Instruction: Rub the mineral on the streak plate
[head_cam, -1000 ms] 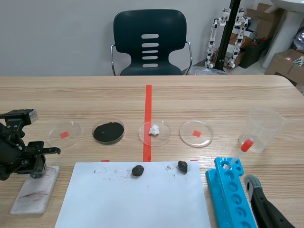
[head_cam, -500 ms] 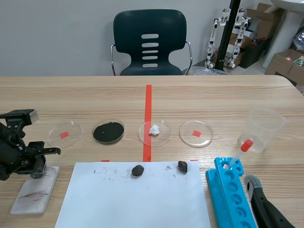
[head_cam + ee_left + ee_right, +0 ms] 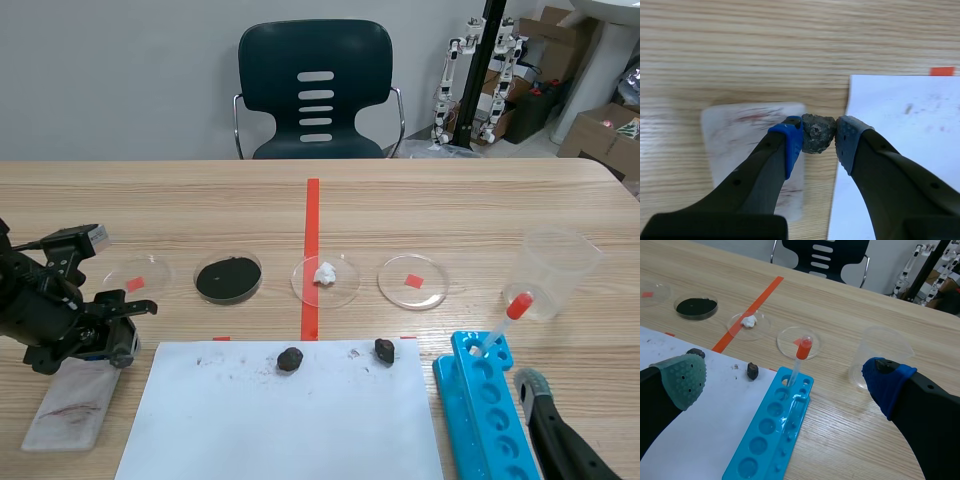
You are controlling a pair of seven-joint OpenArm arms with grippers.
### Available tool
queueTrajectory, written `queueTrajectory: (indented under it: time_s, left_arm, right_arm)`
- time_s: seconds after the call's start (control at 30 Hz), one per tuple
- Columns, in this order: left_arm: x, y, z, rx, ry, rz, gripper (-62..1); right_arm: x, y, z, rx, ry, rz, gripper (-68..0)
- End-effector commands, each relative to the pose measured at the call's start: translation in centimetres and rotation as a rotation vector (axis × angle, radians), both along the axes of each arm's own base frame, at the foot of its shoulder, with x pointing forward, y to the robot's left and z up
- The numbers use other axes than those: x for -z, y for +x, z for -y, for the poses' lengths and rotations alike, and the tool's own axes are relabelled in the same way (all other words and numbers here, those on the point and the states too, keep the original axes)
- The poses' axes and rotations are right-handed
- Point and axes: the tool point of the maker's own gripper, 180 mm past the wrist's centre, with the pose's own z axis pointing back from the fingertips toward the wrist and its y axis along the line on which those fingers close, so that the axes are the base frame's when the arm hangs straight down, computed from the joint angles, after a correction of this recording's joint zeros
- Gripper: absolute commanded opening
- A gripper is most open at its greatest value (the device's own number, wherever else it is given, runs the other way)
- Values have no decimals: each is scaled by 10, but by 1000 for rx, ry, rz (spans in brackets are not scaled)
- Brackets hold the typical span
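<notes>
A grey-brown mineral chunk is pinched between the blue pads of my left gripper, held over the right edge of the white streak plate. Reddish-brown streaks mark the plate, which lies at the table's front left. In the scene view the left gripper hovers just above the plate's far right corner, beside the white paper sheet. Two more dark mineral pieces rest on the paper's far edge. My right gripper stands open to the right of the blue tray with nothing between its fingers.
Four petri dishes line the middle: one with a red square, one with black powder, one with a white lump, another with a red square. A blue well tray with a dropper and a clear beaker stand right.
My left arm has shifted to the right, carrying the mineral from over the plate's far end toward its right edge. The right arm has not moved.
</notes>
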Motion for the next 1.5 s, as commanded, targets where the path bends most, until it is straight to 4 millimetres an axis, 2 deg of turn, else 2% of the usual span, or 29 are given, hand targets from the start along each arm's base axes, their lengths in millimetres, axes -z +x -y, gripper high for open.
queueTrajectory:
  time_s: [0.0,0.13,0.57,0.67,0.8,1.27,1.47]
  left_arm:
    - [-5,7,-1,6,8,21,-554]
    - [-4,4,-9,0,49,9,-554]
    - [-4,-5,-61,-68,303,-41,-554]
    - [-4,-6,-64,-73,321,-47,-554]
    - [-2,-8,-59,-61,313,-53,-554]
    - [-1,0,-17,-3,87,-8,-554]
    - [-1,0,-17,6,92,-7,-554]
  right_arm:
    - [-9,4,1,5,8,36,4]
    - [-9,4,1,5,8,36,4]
    - [-9,4,1,5,8,36,4]
    - [-9,4,1,5,8,36,4]
    - [-9,4,1,5,8,36,4]
    - [-9,4,1,5,8,36,4]
    - [-9,4,1,5,8,36,4]
